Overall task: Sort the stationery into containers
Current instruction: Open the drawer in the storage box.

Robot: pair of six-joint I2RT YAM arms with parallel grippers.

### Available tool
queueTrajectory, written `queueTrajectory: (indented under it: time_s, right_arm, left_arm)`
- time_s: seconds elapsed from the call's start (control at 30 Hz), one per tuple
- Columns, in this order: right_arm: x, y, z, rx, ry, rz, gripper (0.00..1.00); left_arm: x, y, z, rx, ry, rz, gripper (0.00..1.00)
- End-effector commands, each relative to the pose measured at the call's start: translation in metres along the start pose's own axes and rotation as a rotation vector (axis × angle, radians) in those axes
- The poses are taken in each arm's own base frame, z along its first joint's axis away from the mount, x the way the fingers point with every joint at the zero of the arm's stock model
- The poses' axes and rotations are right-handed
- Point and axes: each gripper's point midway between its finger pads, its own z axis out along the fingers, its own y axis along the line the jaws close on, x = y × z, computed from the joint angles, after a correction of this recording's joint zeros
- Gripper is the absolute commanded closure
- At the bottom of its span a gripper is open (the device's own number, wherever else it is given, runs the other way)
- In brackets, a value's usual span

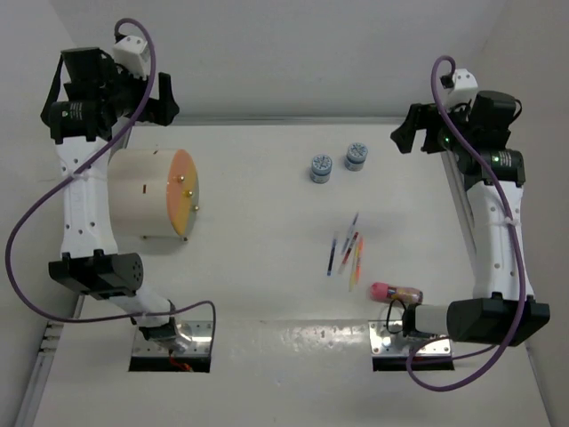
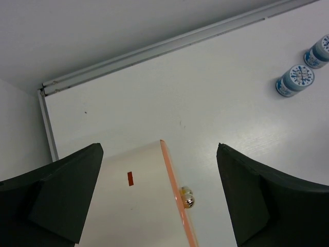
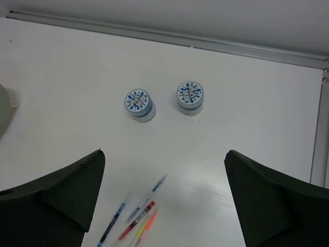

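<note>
White arm links [image 1: 84, 205], black joint housings [image 1: 93, 271], looping purple cables [image 1: 434, 89], wedge-shaped black tool fingers [image 2: 56, 195]

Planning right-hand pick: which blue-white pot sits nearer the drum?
The left pot, lower in the top view; the other pot sits to its right.

bright even light, soft shadows, slight glare
</note>
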Motion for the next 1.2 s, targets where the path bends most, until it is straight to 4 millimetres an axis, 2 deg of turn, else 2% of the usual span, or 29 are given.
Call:
queueTrajectory:
  time_s: [0.0,0.1,0.13,0.17,0.27,0.33,0.37,0.4,0.47,0.5,0.53,0.57,0.6,0.63,0.67,0.7,0.73,0.77,0.8,0.83,0.87,0.93,0.97,1.0,1.07,1.1,1.13,1.17]
  right_arm:
    - [-0.006,0.002,-0.003,-0.002,-0.021,-0.027,0.02]
    - [-0.005,0.005,0.001,-0.011,0.002,-0.038,0.01]
    - [0.002,0.010,0.003,-0.026,0.039,-0.036,0.01]
    - [0.006,0.012,0.005,-0.032,0.060,-0.036,0.01]
    - [0.017,0.021,0.013,-0.051,0.124,-0.048,0.01]
    - [0.027,0.041,0.022,-0.098,0.188,-0.078,0.01]
    - [0.024,0.058,0.024,-0.142,0.195,-0.132,0.01]
    - [0.034,0.065,0.032,-0.168,0.245,-0.138,0.01]
    - [0.037,0.088,0.042,-0.231,0.266,-0.167,0.05]
    - [0.040,0.113,0.047,-0.301,0.272,-0.195,0.10]
    - [0.050,0.125,0.061,-0.336,0.309,-0.196,0.15]
    - [0.041,0.137,0.067,-0.364,0.294,-0.206,0.26]
    - [0.043,0.161,0.070,-0.420,0.308,-0.208,0.30]
    - [0.053,0.176,0.086,-0.479,0.347,-0.191,0.34]
    - [0.042,0.192,0.089,-0.512,0.329,-0.159,0.38]
    - [0.038,0.214,0.093,-0.557,0.322,-0.114,0.46]
    - [0.046,0.233,0.102,-0.624,0.353,-0.070,0.49]
    - [0.038,0.260,0.102,-0.694,0.339,-0.011,0.50]
    - [0.037,0.271,0.108,-0.705,0.339,0.021,0.52]
    - [0.045,0.286,0.117,-0.751,0.371,0.066,0.54]
    - [0.033,0.311,0.118,-0.798,0.350,0.134,0.56]
    - [0.028,0.338,0.123,-0.875,0.356,0.220,0.55]
    - [0.019,0.358,0.134,-0.915,0.341,0.310,0.55]
    - [0.015,0.368,0.139,-0.940,0.339,0.361,0.53]
    - [0.006,0.396,0.151,-1.014,0.337,0.496,0.46]
    - [0.003,0.403,0.156,-1.037,0.336,0.543,0.36]
    - [0.001,0.416,0.161,-1.056,0.348,0.606,0.33]
    - [0.002,0.425,0.162,-1.062,0.337,0.595,0.32]
  left_arm:
    - [-0.004,-0.002,-0.003,0.012,0.014,0.019,0.00]
    - [0.005,0.001,-0.005,-0.005,0.064,0.019,0.00]
    - [0.001,0.003,-0.010,-0.018,0.062,0.026,0.00]
    - [0.006,0.006,-0.008,-0.025,0.087,0.031,0.00]
    - [0.023,0.019,-0.018,-0.116,0.176,0.030,0.00]
    - [0.046,0.031,-0.026,-0.192,0.266,0.036,0.00]
    - [0.049,0.034,-0.036,-0.228,0.278,0.051,0.00]
    - [0.055,0.035,-0.042,-0.232,0.293,0.060,0.00]
    - [0.065,0.032,-0.054,-0.223,0.304,0.096,0.00]
    - [0.070,0.033,-0.058,-0.226,0.315,0.091,0.02]
    - [0.072,0.032,-0.061,-0.217,0.322,0.093,0.06]
    - [0.075,0.026,-0.067,-0.189,0.340,0.082,0.09]
    - [0.077,0.026,-0.069,-0.181,0.352,0.076,0.13]
    - [0.078,0.029,-0.073,-0.184,0.358,0.059,0.20]
    - [0.078,0.028,-0.077,-0.185,0.354,0.053,0.23]
    - [0.080,0.030,-0.080,-0.191,0.352,0.055,0.29]
    - [0.078,0.027,-0.087,-0.188,0.339,0.072,0.31]
    - [0.080,0.026,-0.091,-0.192,0.340,0.074,0.35]
    - [0.084,0.028,-0.091,-0.199,0.353,0.069,0.36]
    - [0.086,0.028,-0.093,-0.204,0.360,0.069,0.37]
    - [0.096,0.030,-0.093,-0.204,0.386,0.065,0.41]
    - [0.105,0.032,-0.090,-0.200,0.411,0.063,0.46]
    - [0.111,0.033,-0.088,-0.186,0.420,0.057,0.49]
    - [0.123,0.032,-0.085,-0.168,0.447,0.056,0.49]
    - [0.130,0.032,-0.080,-0.161,0.454,0.053,0.50]
    - [0.137,0.033,-0.077,-0.155,0.473,0.044,0.50]
    - [0.141,0.035,-0.077,-0.161,0.480,0.041,0.51]
    - [0.144,0.036,-0.075,-0.159,0.488,0.039,0.51]
